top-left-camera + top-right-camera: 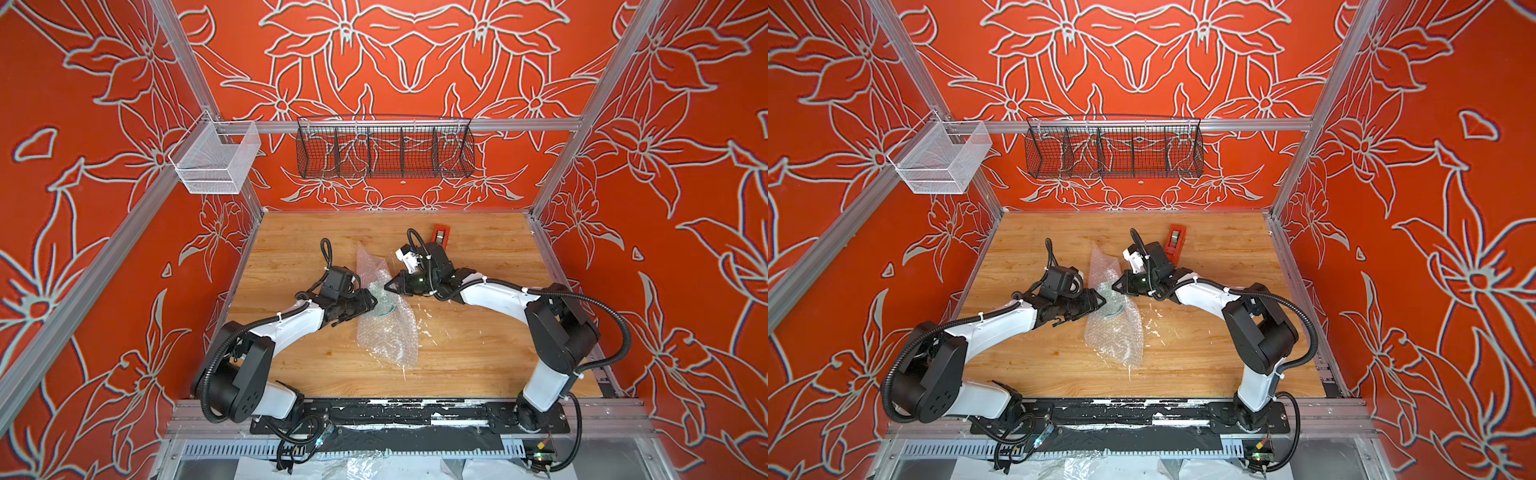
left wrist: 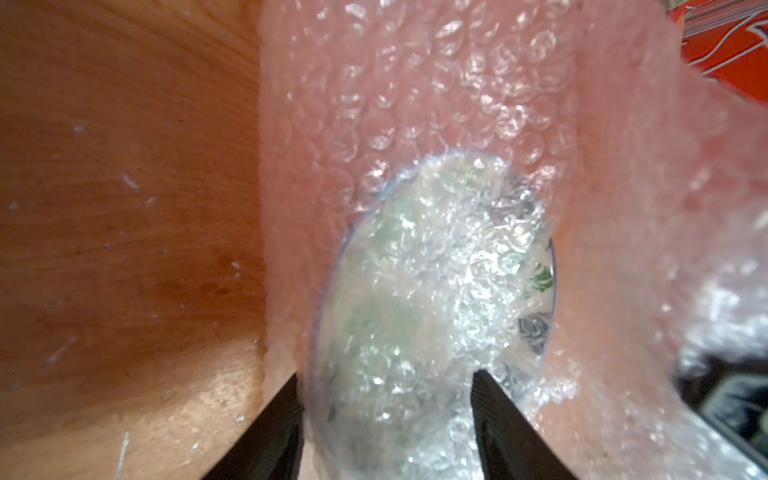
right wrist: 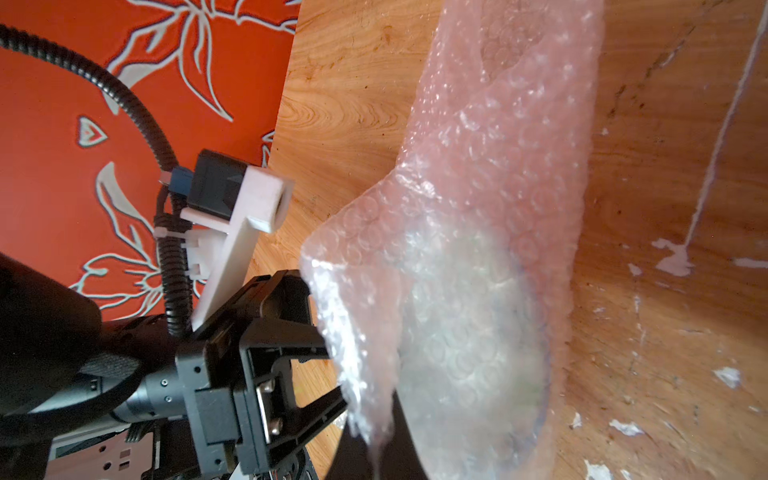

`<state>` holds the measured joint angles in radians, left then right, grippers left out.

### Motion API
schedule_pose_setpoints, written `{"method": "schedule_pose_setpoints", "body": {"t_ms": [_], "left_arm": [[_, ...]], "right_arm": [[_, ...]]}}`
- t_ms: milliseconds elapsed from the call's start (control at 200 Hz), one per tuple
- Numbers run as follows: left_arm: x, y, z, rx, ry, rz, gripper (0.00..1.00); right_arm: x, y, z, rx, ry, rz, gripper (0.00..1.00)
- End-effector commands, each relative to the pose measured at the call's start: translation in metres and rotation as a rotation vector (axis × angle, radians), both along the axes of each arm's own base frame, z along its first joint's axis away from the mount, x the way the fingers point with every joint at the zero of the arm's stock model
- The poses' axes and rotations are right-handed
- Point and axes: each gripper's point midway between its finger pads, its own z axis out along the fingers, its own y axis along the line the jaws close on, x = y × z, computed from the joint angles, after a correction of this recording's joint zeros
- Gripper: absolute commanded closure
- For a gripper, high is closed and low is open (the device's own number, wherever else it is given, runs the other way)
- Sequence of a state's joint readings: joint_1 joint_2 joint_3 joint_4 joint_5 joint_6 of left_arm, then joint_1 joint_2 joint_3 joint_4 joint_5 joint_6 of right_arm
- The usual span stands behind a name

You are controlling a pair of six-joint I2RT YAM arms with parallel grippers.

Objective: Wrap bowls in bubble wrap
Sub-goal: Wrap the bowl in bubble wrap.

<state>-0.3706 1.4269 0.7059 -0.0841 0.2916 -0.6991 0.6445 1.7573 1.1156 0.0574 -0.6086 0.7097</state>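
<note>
The bowl is small and round, white with some green leaves. It sits open side up near the middle of the table, and its rim shows through the plastic. The bubble wrap is a clear, crumpled sheet. It covers the bowl, one end rises behind it, and the rest lies toward the front.

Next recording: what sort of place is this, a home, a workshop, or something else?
Probably a purpose-built robot test booth: a left arm and right arm mounted at the front of a wooden tabletop, an aluminium frame with red floral walls, a wire basket hung on its back bar.
</note>
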Motion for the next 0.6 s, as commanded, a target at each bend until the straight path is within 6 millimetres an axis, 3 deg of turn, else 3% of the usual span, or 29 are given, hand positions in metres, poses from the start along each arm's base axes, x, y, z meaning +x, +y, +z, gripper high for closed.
{"method": "schedule_pose_setpoints", "body": {"t_ms": [0, 225, 596], "left_arm": [[0.004, -0.005, 0.009, -0.008, -0.018, 0.003, 0.38], [0.008, -0.016, 0.008, -0.011, -0.023, -0.014, 0.4], [0.008, -0.025, 0.006, -0.019, -0.024, -0.036, 0.41]], "right_arm": [[-0.003, 0.011, 0.02, 0.033, -0.039, 0.033, 1.0], [-0.008, 0.027, 0.01, 0.042, -0.011, 0.074, 1.0], [-0.008, 0.04, -0.037, 0.003, 0.087, 0.081, 1.0]]}}
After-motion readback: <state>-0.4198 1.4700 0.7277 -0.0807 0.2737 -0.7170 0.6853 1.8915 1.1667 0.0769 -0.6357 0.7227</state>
